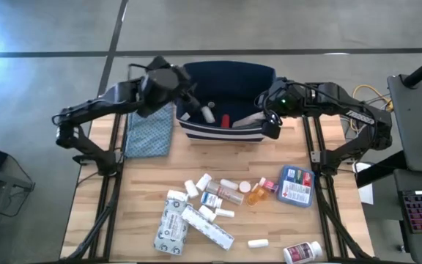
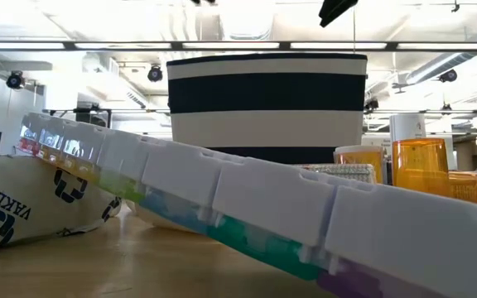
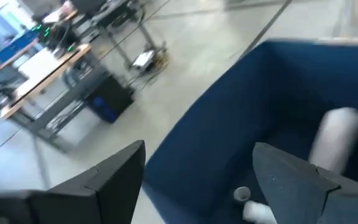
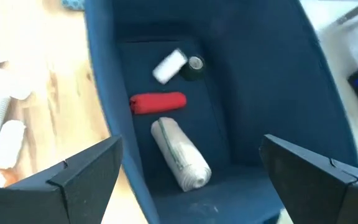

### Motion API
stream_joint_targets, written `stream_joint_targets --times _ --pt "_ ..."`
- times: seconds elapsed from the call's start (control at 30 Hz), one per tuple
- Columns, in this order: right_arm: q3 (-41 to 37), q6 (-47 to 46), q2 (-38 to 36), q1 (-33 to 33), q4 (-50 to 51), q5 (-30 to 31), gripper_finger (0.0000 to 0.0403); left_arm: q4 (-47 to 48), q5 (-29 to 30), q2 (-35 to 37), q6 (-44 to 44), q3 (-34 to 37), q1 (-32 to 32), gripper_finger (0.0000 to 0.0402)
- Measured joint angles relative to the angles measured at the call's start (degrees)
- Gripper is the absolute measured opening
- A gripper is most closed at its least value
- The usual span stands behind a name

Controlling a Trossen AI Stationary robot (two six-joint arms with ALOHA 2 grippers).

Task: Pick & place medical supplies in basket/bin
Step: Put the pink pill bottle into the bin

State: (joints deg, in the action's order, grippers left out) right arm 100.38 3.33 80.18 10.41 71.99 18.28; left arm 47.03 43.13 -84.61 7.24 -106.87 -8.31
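Navy bin (image 1: 229,77) at the worktop's (image 1: 145,183) far edge, holding a red tube (image 4: 158,102), a white roll (image 4: 180,153) and a white bottle (image 4: 168,65). Left end effector (image 3: 197,180) above the bin, fingers apart, empty. Right end effector (image 4: 191,174) over it too, spread wide, empty. "VARLY" on a near packet (image 2: 23,207).

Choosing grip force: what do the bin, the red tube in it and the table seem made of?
Bin: soft woven fabric, matte, its walls bowing. Red tube: probably smooth plastic, though blurred. Table: light wood planks, with visible grain and seams.
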Motion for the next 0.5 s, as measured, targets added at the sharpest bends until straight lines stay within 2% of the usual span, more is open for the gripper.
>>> stream_joint_targets --times 0.27,0.5 --pt "0.0 1.9 -0.3 0.1 -3.0 2.8 0.0366 7.6 0.0 2.4 -12.2 -8.5 13.7 0.0276" --pt "0.0 6.0 1.4 0.8 -8.9 2.7 0.0366 12.1 0.0 3.6 -22.0 -7.0 21.6 0.0277"
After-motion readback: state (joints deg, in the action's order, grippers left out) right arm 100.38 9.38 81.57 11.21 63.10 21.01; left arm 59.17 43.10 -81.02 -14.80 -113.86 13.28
